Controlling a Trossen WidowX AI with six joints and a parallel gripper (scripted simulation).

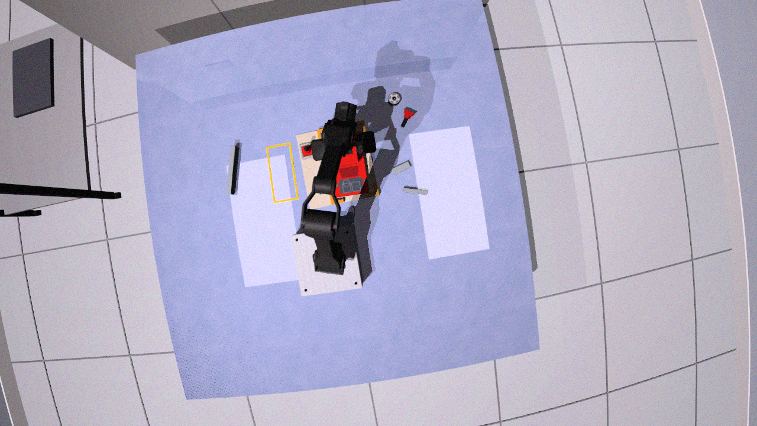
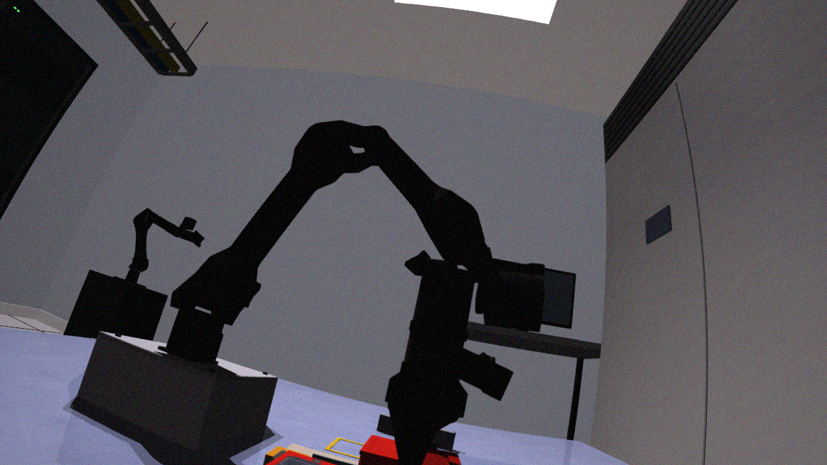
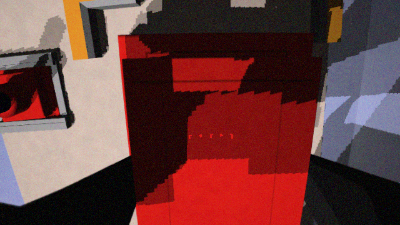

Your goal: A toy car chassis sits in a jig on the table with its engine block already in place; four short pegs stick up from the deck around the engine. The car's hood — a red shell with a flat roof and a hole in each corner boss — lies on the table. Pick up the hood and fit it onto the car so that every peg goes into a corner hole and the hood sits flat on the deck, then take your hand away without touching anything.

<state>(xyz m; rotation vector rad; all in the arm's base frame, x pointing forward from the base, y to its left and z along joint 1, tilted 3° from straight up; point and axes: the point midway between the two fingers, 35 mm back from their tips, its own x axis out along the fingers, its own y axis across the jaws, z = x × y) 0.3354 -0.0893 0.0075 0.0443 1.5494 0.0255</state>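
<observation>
The red hood [image 3: 231, 178] [image 2: 378, 448] is held level over the car chassis [image 1: 353, 167] [image 3: 132, 45], its sides nearly parallel with the chassis sides. A strip of red chassis shows past the hood's far edge and along its left side in the wrist view. The chassis lies in the cream jig [image 1: 312, 182] [image 3: 97, 144] with orange corners. My gripper [image 3: 217, 162] [image 2: 415, 453] is shut on the hood, one black finger at each side. Pegs, corner holes and engine block are hidden, so I cannot tell whether the hood touches the deck.
A grey-walled holder [image 3: 34, 122] with a red part sits on the jig's left. A yellow outline [image 1: 271, 174] and long dark bar [image 1: 233, 168] lie farther left. To the right are a wheel [image 1: 394, 98], a red-and-black part [image 1: 408, 115] and two grey bars [image 1: 401, 167] [image 1: 415, 190].
</observation>
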